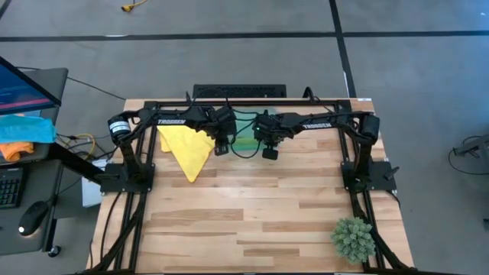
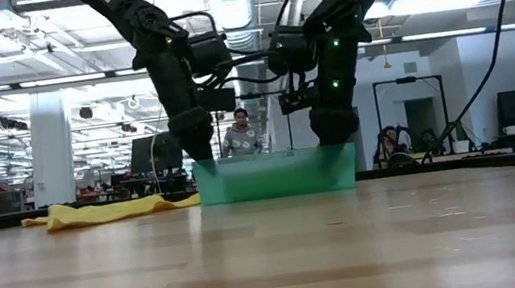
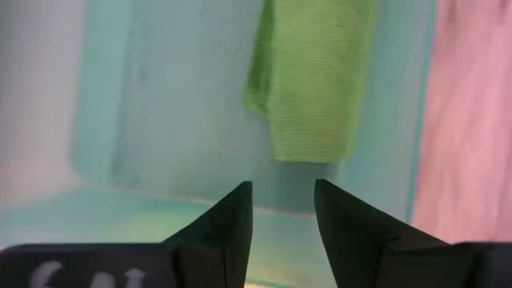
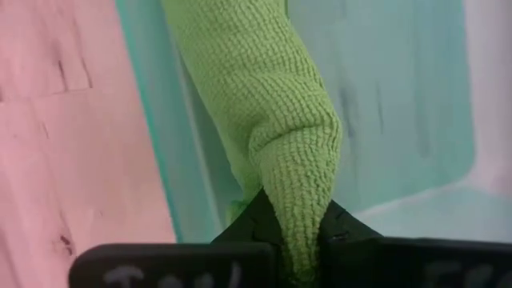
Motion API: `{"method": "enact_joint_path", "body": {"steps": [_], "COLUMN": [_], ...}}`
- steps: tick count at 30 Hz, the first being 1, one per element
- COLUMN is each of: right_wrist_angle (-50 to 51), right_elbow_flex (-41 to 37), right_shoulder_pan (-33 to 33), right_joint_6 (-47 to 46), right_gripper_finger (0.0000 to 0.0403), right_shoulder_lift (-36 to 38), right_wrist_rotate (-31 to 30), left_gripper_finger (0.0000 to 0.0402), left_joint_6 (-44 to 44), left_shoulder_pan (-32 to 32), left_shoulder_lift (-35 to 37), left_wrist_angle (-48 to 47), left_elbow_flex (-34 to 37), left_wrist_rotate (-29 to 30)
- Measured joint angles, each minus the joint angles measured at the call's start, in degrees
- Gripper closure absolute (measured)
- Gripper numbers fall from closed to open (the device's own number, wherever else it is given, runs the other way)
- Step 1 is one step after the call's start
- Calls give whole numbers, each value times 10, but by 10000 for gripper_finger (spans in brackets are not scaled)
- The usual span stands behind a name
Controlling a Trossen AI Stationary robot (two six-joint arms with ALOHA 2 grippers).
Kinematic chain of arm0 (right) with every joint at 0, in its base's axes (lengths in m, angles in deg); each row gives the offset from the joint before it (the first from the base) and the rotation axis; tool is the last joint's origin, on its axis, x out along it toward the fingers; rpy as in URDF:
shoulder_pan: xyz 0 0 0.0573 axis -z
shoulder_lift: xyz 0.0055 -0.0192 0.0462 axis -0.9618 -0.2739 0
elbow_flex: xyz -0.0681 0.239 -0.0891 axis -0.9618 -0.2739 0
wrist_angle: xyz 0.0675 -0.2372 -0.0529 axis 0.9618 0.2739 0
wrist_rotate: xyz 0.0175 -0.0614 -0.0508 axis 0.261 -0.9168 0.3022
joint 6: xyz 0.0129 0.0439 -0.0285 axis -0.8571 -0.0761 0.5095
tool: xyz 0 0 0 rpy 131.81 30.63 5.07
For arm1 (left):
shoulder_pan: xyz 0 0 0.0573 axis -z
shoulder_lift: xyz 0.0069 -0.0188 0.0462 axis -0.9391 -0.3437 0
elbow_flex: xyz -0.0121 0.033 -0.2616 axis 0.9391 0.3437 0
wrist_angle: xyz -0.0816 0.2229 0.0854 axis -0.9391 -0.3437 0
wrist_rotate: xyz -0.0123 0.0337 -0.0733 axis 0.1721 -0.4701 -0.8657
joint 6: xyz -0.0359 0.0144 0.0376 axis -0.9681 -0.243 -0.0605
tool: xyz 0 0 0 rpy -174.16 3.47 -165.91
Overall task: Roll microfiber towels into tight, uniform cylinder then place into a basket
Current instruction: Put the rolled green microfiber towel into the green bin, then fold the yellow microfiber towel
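The lime green towel (image 4: 256,104) is rolled into a long bundle and lies inside the teal basket (image 2: 277,175), along one of its walls. It also shows in the left wrist view (image 3: 312,80). My right gripper (image 4: 296,240) is shut on the roll's near end, down at the basket (image 1: 246,142). My left gripper (image 3: 282,216) is open and empty over the basket's other end, a little short of the roll. The yellow towel (image 1: 188,148) lies spread flat on the table left of the basket, under the left arm. My right gripper pinches the near end of the green roll (image 4: 298,204) between its two fingers. The fingers come from above, pointing down into the basket, and lie along the roll. The end is bunched to a narrow tip in the fingers; the rest of the roll runs away from them inside the basket.
A small green plant (image 1: 353,238) stands at the table's near right corner. The wooden table (image 1: 252,214) stretches between the basket and the near edge. A person (image 2: 241,131) stands in the room beyond the table.
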Motion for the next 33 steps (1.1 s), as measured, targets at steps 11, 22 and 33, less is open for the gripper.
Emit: {"method": "enact_joint_path", "body": {"steps": [11,22,33], "right_wrist_angle": [-4,37,38], "right_elbow_flex": [0,20,36], "right_shoulder_pan": [-5,-12,-16], "right_joint_6": [5,-1,1], "right_gripper_finger": [320,185,179], "right_shoulder_lift": [0,0,66], "right_wrist_rotate": [0,-13,-13], "left_gripper_finger": [286,288,288], "left_joint_6": [17,8,-7], "left_shoulder_pan": [-4,-17,-22], "left_shoulder_lift": [0,37,101], "left_wrist_angle": [-1,-2,-19], "left_elbow_flex": [-59,-82,-82], "left_wrist_rotate": [-1,-79,-76]}}
